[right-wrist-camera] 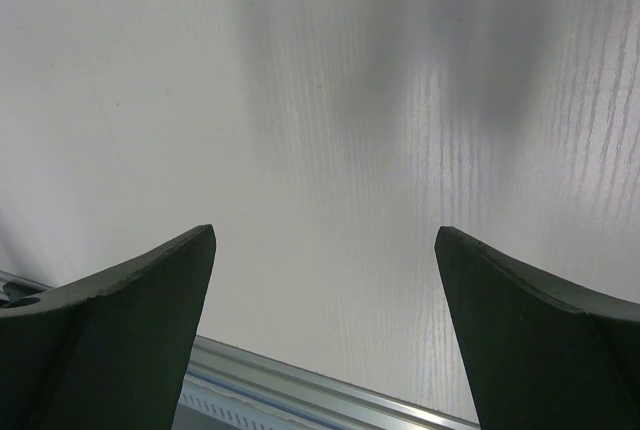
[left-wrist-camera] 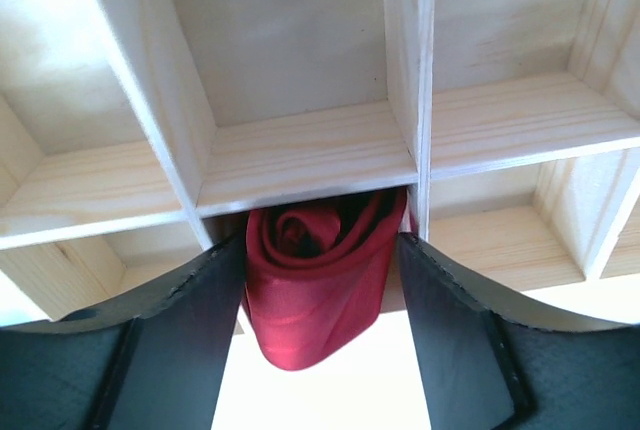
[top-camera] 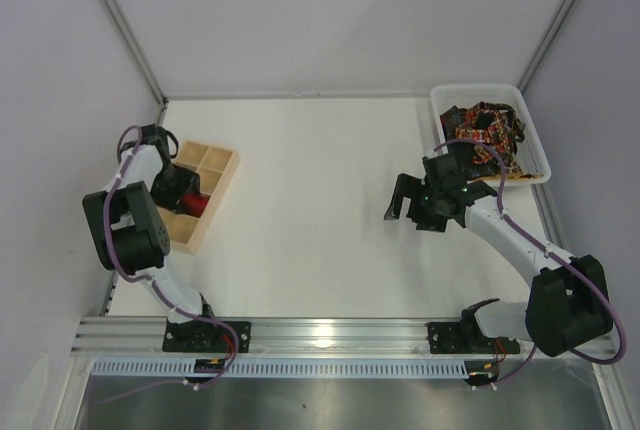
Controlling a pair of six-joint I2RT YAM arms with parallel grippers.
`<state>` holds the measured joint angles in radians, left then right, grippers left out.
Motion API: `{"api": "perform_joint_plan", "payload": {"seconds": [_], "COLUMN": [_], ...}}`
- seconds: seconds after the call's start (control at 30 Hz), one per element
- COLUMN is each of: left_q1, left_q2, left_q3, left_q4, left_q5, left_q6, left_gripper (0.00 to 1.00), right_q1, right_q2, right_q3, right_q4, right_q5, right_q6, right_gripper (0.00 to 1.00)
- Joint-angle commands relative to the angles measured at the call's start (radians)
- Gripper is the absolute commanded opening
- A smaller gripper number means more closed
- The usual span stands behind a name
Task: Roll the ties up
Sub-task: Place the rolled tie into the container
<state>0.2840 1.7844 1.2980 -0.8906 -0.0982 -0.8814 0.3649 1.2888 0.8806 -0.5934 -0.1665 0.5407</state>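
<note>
Wooden divider box (top-camera: 215, 165) far left. Left end effector (left-wrist-camera: 322, 250) over it, jaws parted, loosely flanking the rolled red tie (left-wrist-camera: 315, 300) in a near compartment; only the wrist view shows the spiral. Right end effector (right-wrist-camera: 325, 280) spread wide, empty, above bare surface (top-camera: 310, 180). Patterned ties (top-camera: 485, 130) heaped in white basket (top-camera: 440, 100), far right.

A white table (top-camera: 320, 200) lies beneath the right gripper (right-wrist-camera: 325, 240), soft grey shadows falling across it. Beyond the gripper stand pale walls (top-camera: 330, 20) with metal corner posts (top-camera: 122, 25). An aluminium rail (top-camera: 340, 332) edges the table's near side.
</note>
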Motion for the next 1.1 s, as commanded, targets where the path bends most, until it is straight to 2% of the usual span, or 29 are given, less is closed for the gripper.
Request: {"api": "perform_joint_plan", "payload": {"seconds": [0.0,0.37,0.57,0.67,0.77,0.8,0.93,0.97,1.03,1.07], "left_q1": [0.003,-0.011,-0.092,-0.219,-0.482,-0.523,-0.664,-0.696,-0.724,-0.746], "left_q2": [-0.074,-0.178,-0.38,-0.489,-0.585,-0.605,-0.756,-0.845,-0.928,-1.024], "left_q3": [0.02,0.018,-0.014,-0.029,-0.092,-0.114,-0.265,-0.349,-0.426,-0.506], "left_q4": [-0.034,-0.109,-0.119,-0.105,-0.046,-0.036,0.066,0.159,0.235,0.34], "left_q5": [0.009,-0.017,-0.064,-0.106,-0.149,-0.15,-0.094,-0.028,0.012,0.073], "left_q6": [0.021,0.009,0.039,0.087,0.117,0.114,0.087,0.088,0.075,0.075], "left_gripper": [0.75,0.81,0.88,0.98,1.0,1.0,1.0,1.0,1.0,1.0], "right_q1": [-0.006,-0.006,-0.006,-0.004,-0.006,-0.007,0.009,0.009,0.008,0.008], "right_q2": [-0.014,-0.013,-0.011,0.0,-0.031,-0.046,-0.153,-0.166,-0.216,-0.261], "right_q3": [-0.008,-0.008,-0.012,-0.032,-0.084,-0.101,-0.196,-0.212,-0.229,-0.292], "right_q4": [0.027,0.024,0.04,0.055,0.122,0.145,0.234,0.254,0.296,0.405], "right_q5": [-0.008,-0.015,-0.071,-0.091,-0.146,-0.189,-0.202,-0.205,-0.246,-0.269], "right_q6": [-0.013,-0.013,-0.088,-0.137,-0.171,-0.168,-0.139,-0.134,-0.127,-0.111], "right_gripper": [1.0,1.0,1.0,1.0,1.0,1.0,1.0,1.0,1.0,1.0]}}
